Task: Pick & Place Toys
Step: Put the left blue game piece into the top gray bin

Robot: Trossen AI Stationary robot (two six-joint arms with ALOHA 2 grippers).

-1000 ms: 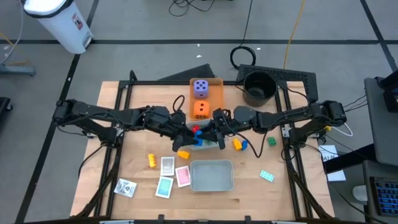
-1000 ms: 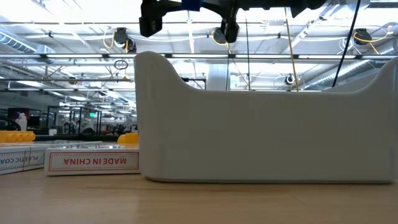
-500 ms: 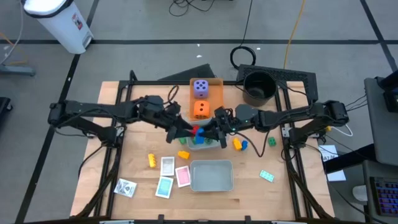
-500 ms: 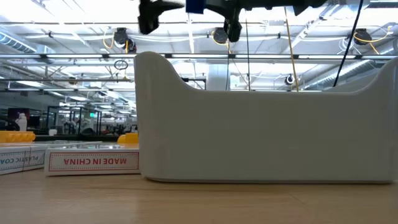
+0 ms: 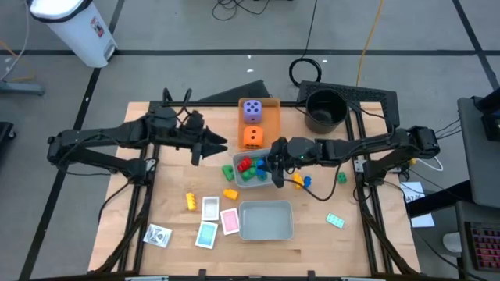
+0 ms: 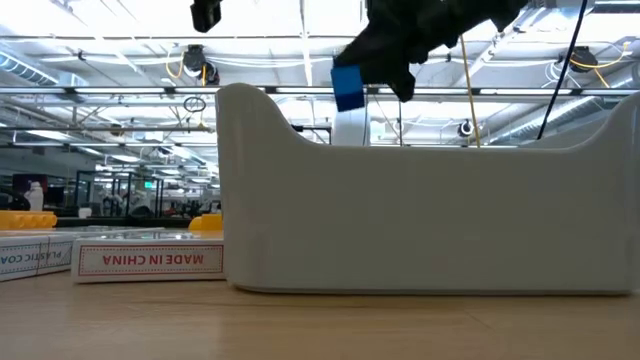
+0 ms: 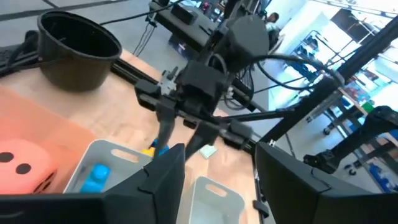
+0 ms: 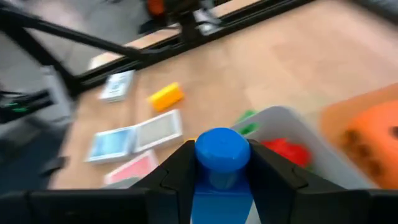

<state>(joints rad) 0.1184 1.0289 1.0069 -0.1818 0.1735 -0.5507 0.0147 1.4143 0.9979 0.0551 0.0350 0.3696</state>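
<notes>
My right gripper (image 5: 275, 168) is shut on a blue brick (image 8: 222, 163) and hangs over the right end of a small grey tray (image 5: 238, 182). Red, green and blue bricks (image 5: 248, 166) lie in that tray. My left gripper (image 5: 221, 145) stands open, with nothing between its fingers, to the tray's left and above the table. A purple die (image 5: 251, 111) and an orange die (image 5: 251, 137) sit on the flat orange tray (image 5: 269, 119). Yellow bricks (image 5: 191, 201) and several cards (image 5: 211, 208) lie on the table nearer the front edge. My right gripper pinches the blue brick by its two opposite sides (image 8: 205, 186) between its two fingers (image 8: 177, 177), the round stud (image 8: 222, 148) showing past them. In the low view the brick (image 6: 348, 87) sticks out below the fingers, lifted clear of everything.
A larger grey tray (image 5: 266, 221) stands near the front edge. A black pot (image 5: 324, 109) stands at the far right. Loose yellow and blue bricks (image 5: 299, 181), a green brick (image 5: 341, 178) and a teal studded plate (image 5: 334, 221) lie at the right.
My left gripper has drawn back from the small tray toward the table's left and far edges and has risen. My right gripper has tipped and sunk with the blue brick, which has come lower in the low view.
</notes>
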